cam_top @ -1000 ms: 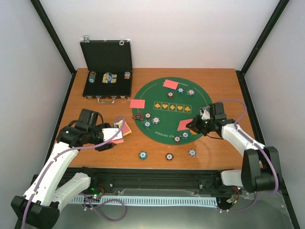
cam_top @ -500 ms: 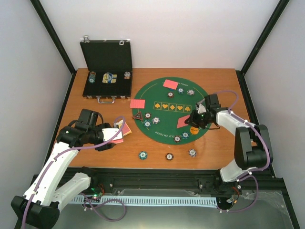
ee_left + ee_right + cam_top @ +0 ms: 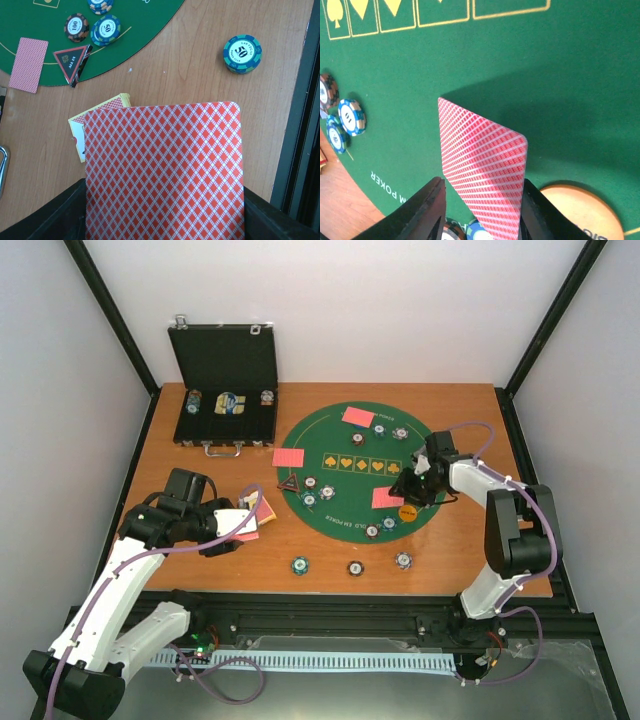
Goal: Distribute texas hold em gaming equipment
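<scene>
Our wooden table (image 3: 460,540), ringed by white walls (image 3: 400,310), bore a green mat (image 3: 350,490). The left gripper (image 3: 165,220) pinched a card (image 3: 165,165); the right gripper (image 3: 480,215) was letting go of another card (image 3: 480,160) over the mat.

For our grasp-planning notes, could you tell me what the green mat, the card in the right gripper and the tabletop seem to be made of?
Green mat: probably felt; matte, glare-free, printed in yellow. Card: thin coated paper or plastic, I cannot tell which; smooth, red lattice print, rounded corner. Tabletop: wood or wood-look laminate; satin surface with fine grain streaks.
</scene>
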You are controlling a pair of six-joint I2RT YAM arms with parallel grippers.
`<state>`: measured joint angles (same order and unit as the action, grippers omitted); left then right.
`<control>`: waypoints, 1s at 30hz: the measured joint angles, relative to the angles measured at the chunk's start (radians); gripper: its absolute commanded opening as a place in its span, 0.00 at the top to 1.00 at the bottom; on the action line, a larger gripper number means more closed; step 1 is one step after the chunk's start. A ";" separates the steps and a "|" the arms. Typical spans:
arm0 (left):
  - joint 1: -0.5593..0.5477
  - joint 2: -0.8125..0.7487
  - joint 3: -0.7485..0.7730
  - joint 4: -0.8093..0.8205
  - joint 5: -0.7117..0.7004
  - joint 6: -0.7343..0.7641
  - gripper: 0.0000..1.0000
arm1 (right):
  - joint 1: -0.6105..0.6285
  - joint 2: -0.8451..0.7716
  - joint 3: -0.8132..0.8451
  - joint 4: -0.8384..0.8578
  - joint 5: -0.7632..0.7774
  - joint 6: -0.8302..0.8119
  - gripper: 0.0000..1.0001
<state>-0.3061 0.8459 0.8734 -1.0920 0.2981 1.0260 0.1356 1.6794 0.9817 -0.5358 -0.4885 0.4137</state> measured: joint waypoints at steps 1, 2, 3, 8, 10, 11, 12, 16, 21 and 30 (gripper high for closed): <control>0.000 0.000 0.000 0.000 0.000 0.000 0.62 | 0.000 0.001 0.005 -0.006 0.010 0.001 0.55; 0.000 0.000 0.000 0.000 0.000 0.000 0.62 | 0.000 0.003 0.012 -0.013 0.019 0.000 0.53; 0.000 0.000 0.000 -0.001 0.000 0.000 0.62 | 0.000 0.005 0.021 -0.019 0.032 -0.005 0.53; 0.000 0.000 0.000 -0.001 0.000 0.000 0.62 | 0.000 0.004 0.085 -0.067 0.124 -0.012 0.45; 0.000 0.000 0.000 -0.001 0.000 0.000 0.62 | -0.001 -0.001 0.104 -0.082 0.169 -0.014 0.45; 0.000 0.000 0.000 -0.001 0.000 0.000 0.62 | -0.001 -0.007 0.109 -0.087 0.188 -0.014 0.45; 0.000 0.000 0.000 -0.001 0.000 0.000 0.62 | -0.001 -0.017 0.112 -0.093 0.205 -0.014 0.45; 0.000 0.000 0.000 -0.002 0.000 0.000 0.62 | 0.003 -0.086 0.109 -0.108 0.210 -0.012 0.39; 0.000 0.000 0.000 -0.002 0.000 0.000 0.62 | 0.094 -0.236 0.026 -0.022 0.090 0.050 0.31; 0.000 0.002 0.000 -0.001 0.001 0.000 0.62 | 0.549 -0.313 -0.119 0.315 -0.103 0.338 0.27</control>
<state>-0.3061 0.8478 0.8734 -1.0927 0.2989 1.0256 0.6842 1.3663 0.8631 -0.2211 -0.5919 0.7517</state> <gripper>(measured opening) 0.671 0.725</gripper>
